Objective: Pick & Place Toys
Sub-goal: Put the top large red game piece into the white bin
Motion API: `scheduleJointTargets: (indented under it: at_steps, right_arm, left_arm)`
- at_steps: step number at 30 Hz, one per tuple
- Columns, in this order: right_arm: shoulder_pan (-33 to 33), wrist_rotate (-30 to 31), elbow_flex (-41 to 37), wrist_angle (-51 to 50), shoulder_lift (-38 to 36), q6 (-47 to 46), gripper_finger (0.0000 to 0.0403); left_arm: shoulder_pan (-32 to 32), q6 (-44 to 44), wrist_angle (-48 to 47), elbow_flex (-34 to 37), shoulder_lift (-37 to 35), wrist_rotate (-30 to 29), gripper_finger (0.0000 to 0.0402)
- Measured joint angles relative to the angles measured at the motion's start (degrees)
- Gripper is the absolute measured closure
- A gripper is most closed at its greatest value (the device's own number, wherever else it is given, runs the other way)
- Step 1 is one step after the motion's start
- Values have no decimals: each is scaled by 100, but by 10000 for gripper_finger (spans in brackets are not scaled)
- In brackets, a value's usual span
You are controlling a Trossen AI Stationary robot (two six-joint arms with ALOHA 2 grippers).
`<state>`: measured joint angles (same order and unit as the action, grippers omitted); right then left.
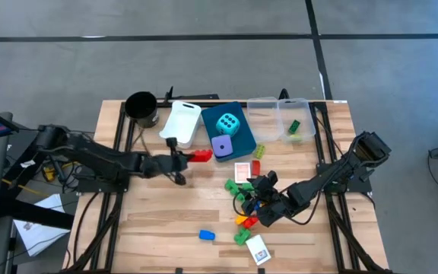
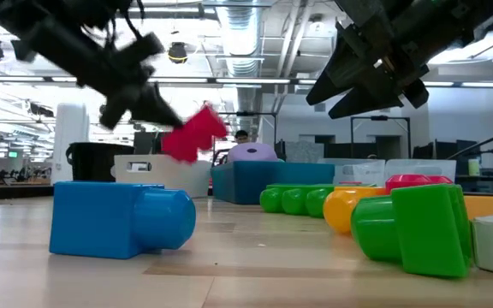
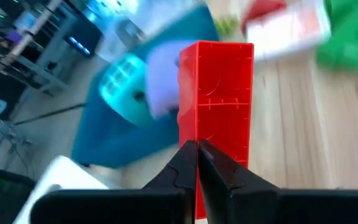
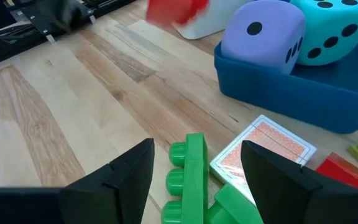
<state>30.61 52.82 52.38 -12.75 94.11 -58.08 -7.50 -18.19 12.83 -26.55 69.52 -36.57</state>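
My left gripper is shut on a red brick and holds it in the air just left of the blue bin. The bin holds a cyan die and a purple die. My right gripper is open above a pile of green, yellow, orange and red bricks. In the right wrist view its fingers stand on either side of a green brick without touching it. A card lies beside that brick. My left gripper pinches the red brick by its near end between its two fingers, which come level from the table's left and lie along the brick. The brick sticks out past the fingertips toward the blue bin, lifted clear of the table.
A black cup and a white bin stand at the back left. Two clear bins stand at the back right, one with a green brick. A blue brick and a card lie near the front edge.
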Motion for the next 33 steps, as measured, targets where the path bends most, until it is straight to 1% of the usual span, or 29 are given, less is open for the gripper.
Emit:
scheduleJointTargets:
  at_steps: [3,6,9,13,18,19,20,22,24,26,28,33]
  right_arm:
    - [0,0,0,7,0,-1,168]
    - [0,0,0,11,0,0,168]
    - [0,0,0,17,0,0,168]
    - [0,0,0,25,0,1,168]
    - [0,114,0,92,0,18,168]
    - [0,242,0,107,0,17,168]
    - [0,521,0,123,0,-29,168]
    - [61,1388,0,212,0,-202,168]
    - [193,2202,0,315,-4,-49,168]
    - [374,2736,0,343,-4,224,168]
    - [541,3006,0,350,-4,284,168]
    - [693,3062,2,350,-4,302,168]
  left_arm:
    - [-8,-205,1,-2,-615,-287,401]
    - [3,-607,17,-2,-1129,-820,401]
    - [79,-855,5,-4,-1477,-1270,401]
    - [325,-888,-47,-4,-1669,-1634,401]
    - [752,-846,-24,-4,-1587,-1706,401]
    - [833,-838,-56,-2,-1544,-1702,401]
    - [900,-817,-60,11,-1514,-1702,401]
    - [1019,-710,-39,11,-1416,-1643,401]
    - [1109,-577,-59,49,-1315,-1472,401]
    - [1187,-531,28,110,-1212,-1304,401]
    - [1259,-527,88,188,-1128,-1230,401]
    - [1449,-511,317,316,-950,-1092,401]
